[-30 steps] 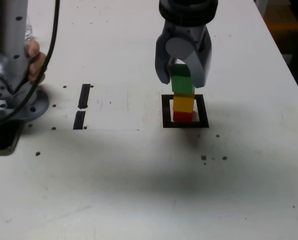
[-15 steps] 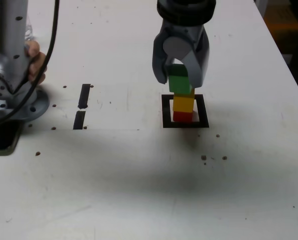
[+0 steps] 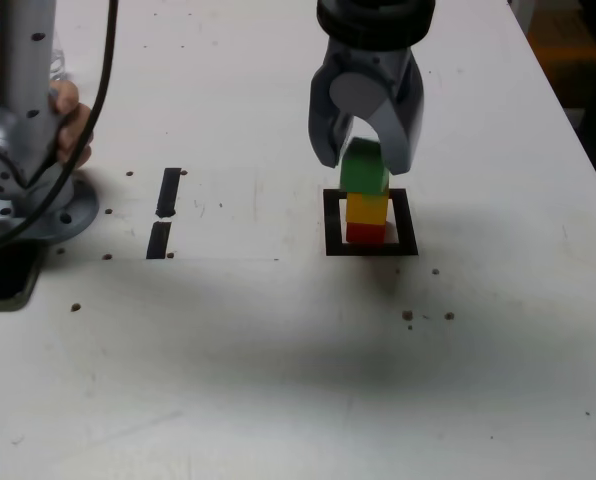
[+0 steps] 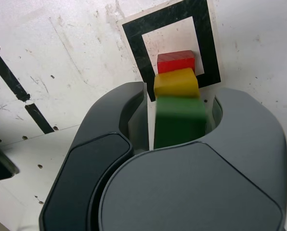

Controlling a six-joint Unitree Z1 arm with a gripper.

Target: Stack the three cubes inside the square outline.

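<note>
Your white desk [image 3: 278, 380] is scuffed and dotted with small dark specks, with two short black tape strips [image 3: 164, 212] toward the exterior view's left; no writing or brand can be read anywhere. In the black square outline [image 3: 330, 222] the red cube [image 3: 366, 233] sits on the white centre, the yellow cube [image 3: 367, 208] on it, and the green cube [image 3: 364, 168] on top, slightly tilted. Your gripper [image 3: 366, 160] points straight down over the stack, its grey fingers [image 3: 324, 140] flanking the green cube. In the wrist view a gap shows on one side of the cube, so the fingers look slightly parted; you cannot tell whether the other finger touches. A person's hand [image 3: 70, 120] rests by the arm's base [image 3: 28, 195].
</note>
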